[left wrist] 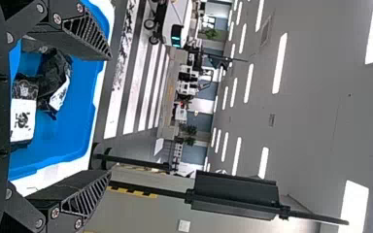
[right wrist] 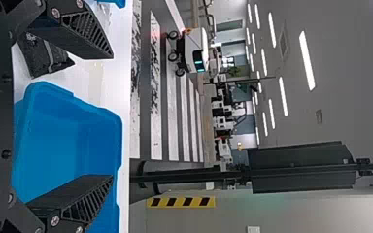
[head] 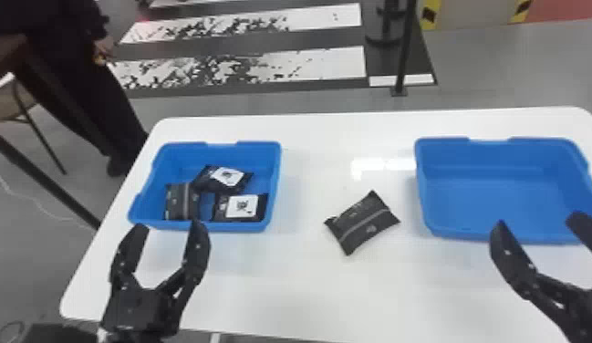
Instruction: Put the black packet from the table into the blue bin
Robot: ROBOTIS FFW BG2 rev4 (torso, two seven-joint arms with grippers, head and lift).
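1. Left gripper: fingers spread wide, with nothing between them; the tips appear close to the near rim of the left blue bin.
2. Right gripper: likewise wide apart and holding nothing, its tips seen against the near side of the right blue bin.
3. Table: white and glossy, with rounded corners; a bright reflection lies on the surface between the bins.
4. Black packet: flat on the table, between the 2 bins and apart from both, set at a slant, with a grey stripe across its face.
5. Left blue bin: contains 3 other packets, 2 of them with white labels uppermost and 1 with a grey stripe.
6. Right blue bin: stands upright on the table, on the other side of the packet.
7. Floor: grey, crossed beyond the table by white bands, partly mottled with black; a black post stands there.
8. Background: a white wheeled machine with teal lights, green plants farther off, and rows of strip lights along the ceiling.
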